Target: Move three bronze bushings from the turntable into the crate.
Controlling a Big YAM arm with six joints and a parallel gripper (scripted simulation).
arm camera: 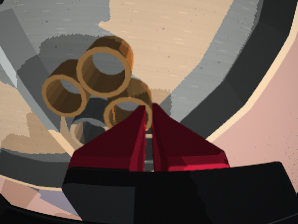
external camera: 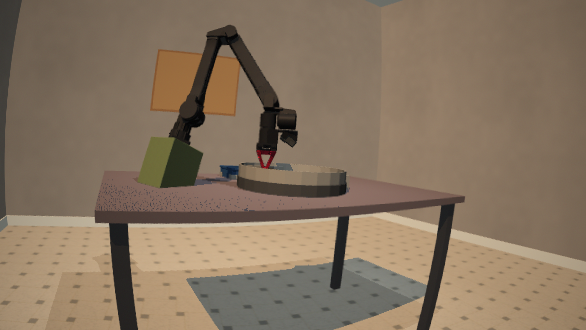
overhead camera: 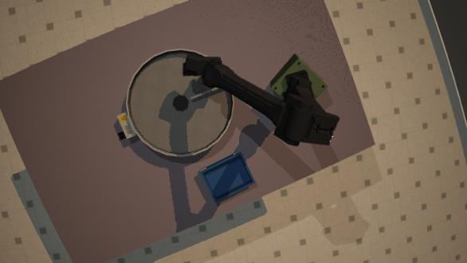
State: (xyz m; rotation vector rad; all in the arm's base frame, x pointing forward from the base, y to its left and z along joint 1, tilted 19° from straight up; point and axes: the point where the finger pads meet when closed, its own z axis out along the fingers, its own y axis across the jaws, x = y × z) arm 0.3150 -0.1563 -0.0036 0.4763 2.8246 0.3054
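Note:
Three bronze bushings stand clustered near the turntable's rim in the wrist view: one at the back (arm camera: 105,70), one at the left (arm camera: 63,95) and the nearest one (arm camera: 121,111). My gripper (arm camera: 148,110) (external camera: 265,165) has red fingers almost together, pinching the right wall of the nearest bushing. It stands low over the far edge of the turntable (overhead camera: 151,88) (external camera: 300,182). In the overhead view the arm hides the bushings. The blue crate (overhead camera: 202,172) (external camera: 227,170) sits on the table beside the turntable and looks empty.
A green block (overhead camera: 319,85) (external camera: 170,162) carries the arm's base at the table's side. A black hub (overhead camera: 180,104) sits at the turntable's middle. A small box with a yellow label (overhead camera: 124,125) is fixed to the turntable's outer side.

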